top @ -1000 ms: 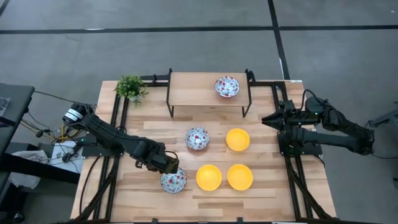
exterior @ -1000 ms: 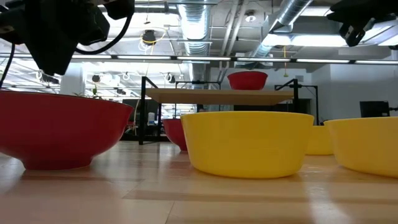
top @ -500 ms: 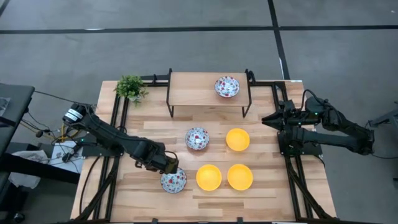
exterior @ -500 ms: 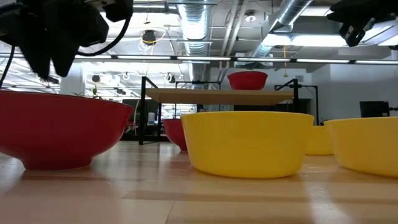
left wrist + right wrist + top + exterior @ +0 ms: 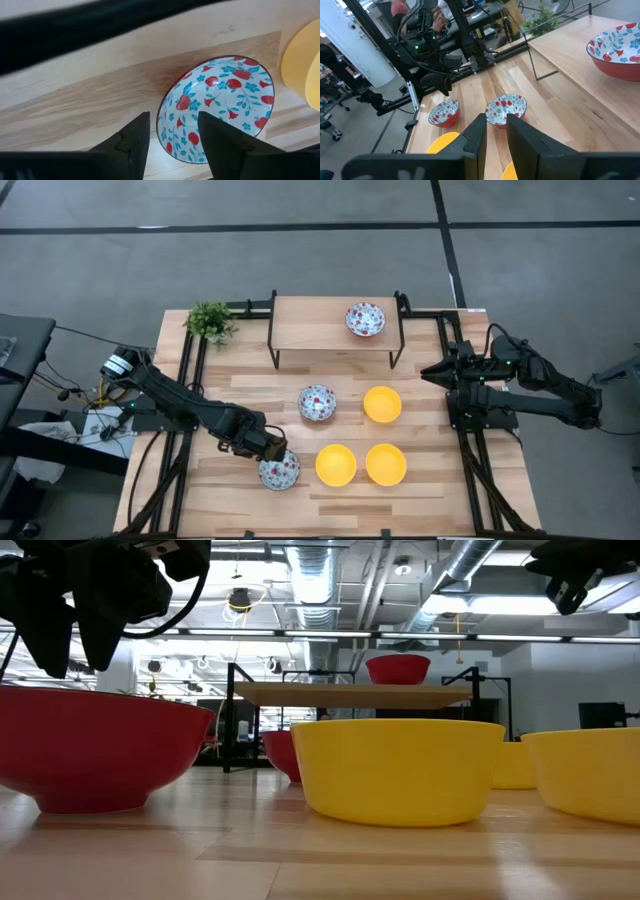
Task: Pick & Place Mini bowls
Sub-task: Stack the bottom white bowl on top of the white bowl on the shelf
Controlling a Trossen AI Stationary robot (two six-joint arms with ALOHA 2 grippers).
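Note:
Three floral mini bowls show in the high view. One is on the wooden shelf, one sits mid-table, and one rests on its base near the front left. Three yellow bowls stand to their right. My left gripper points down, open, over the front-left bowl's far-left rim. In the low view its fingers hang just above that bowl's red outside without touching. My right gripper waits high at the right edge, slightly open and holding nothing.
A small green plant stands at the far left corner. The shelf's black frame legs stand on the far half of the table. Bare wood lies along the front edge and left of the front-left bowl.
My left gripper has opened its fingers while staying in place above the front-left floral bowl. The bowl has not moved.

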